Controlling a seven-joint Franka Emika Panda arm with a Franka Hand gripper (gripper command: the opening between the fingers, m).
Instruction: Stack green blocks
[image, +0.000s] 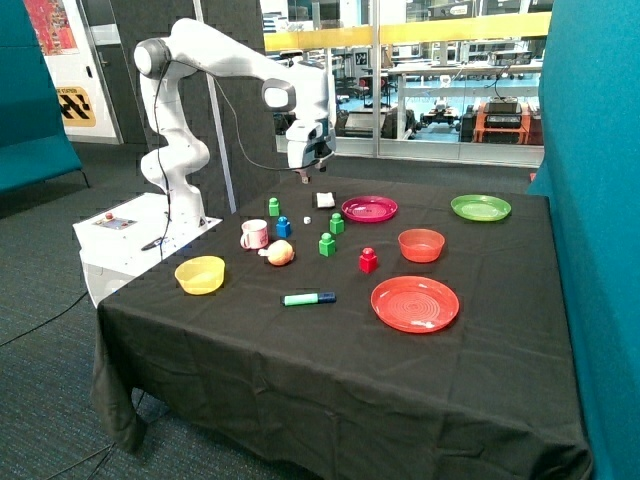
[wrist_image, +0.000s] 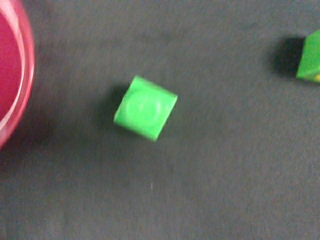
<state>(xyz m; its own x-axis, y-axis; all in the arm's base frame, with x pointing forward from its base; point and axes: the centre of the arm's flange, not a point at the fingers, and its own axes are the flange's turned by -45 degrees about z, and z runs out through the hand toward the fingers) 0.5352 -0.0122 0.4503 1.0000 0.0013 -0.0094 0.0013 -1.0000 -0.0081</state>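
Marker (image: 309, 298): nearest the table's front edge, green too, but no part of the stack.
Near block (image: 327, 244): green, alone on the cloth between the mug (image: 254, 234) and the red block (image: 368, 260).
Middle block (image: 337, 223): green, just beside the magenta plate (image: 369, 209); probably the one centred in the wrist view (wrist_image: 145, 107), stud up, turned askew, with the plate rim at the edge.
Far block (image: 273, 206): green, behind the mug, apart from the others.
Gripper (image: 312, 166): high over the table's back part, holding nothing I can see; how wide the fingers are open cannot be told.
Stack: not begun, all three lie separate.
Doing it well: I judge the wrist should turn to match the block's flat sides, then drop straight, clear of the plate rim.
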